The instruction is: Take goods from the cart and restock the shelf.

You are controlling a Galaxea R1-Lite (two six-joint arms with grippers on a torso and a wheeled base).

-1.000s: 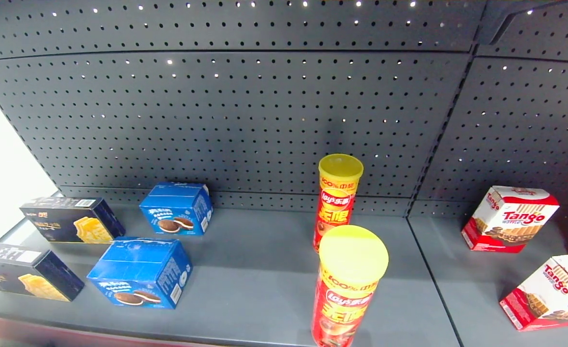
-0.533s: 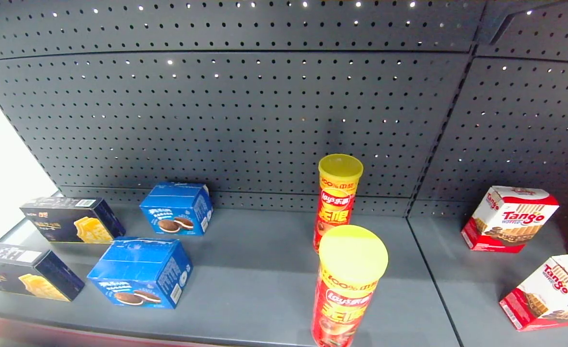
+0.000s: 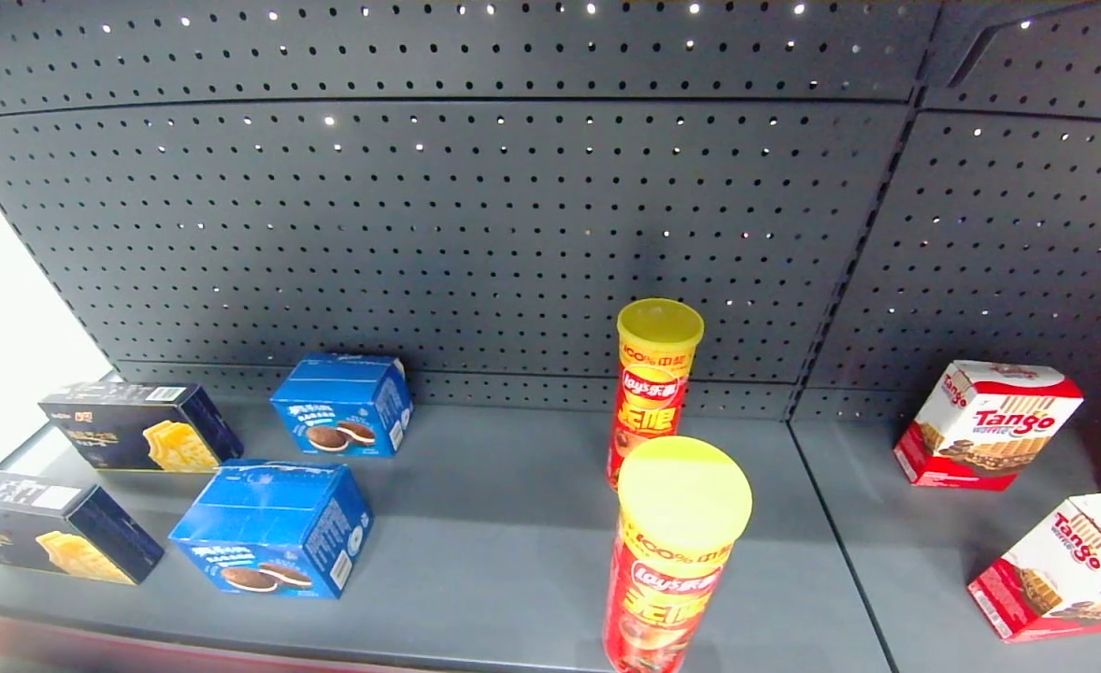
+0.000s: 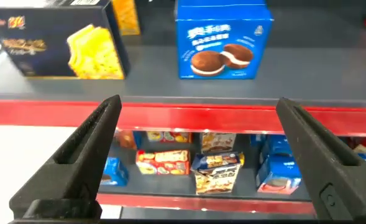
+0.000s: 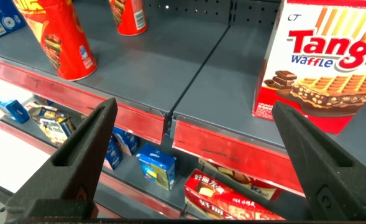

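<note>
The grey shelf [image 3: 513, 523] holds two dark boxes [image 3: 139, 425], two blue cookie boxes [image 3: 275, 528] and two red chip cans with yellow lids [image 3: 677, 551]. Two red-and-white wafer boxes [image 3: 990, 425] stand in the bay to the right. My left gripper [image 4: 198, 106] is open and holds nothing, just before the shelf's red front edge [image 4: 46, 115], facing a blue cookie box [image 4: 223, 40] and a dark box [image 4: 58, 40]. My right gripper [image 5: 195, 107] is open and holds nothing, in front of the same edge, between a chip can [image 5: 58, 37] and a wafer box [image 5: 319, 62].
A perforated dark back panel [image 3: 476, 234] rises behind the goods. Bare shelf lies between the cookie boxes and the cans. A lower shelf [image 4: 189, 196] under the red edge carries several small packs [image 4: 214, 168]. A seam [image 5: 198, 68] divides the two shelf bays.
</note>
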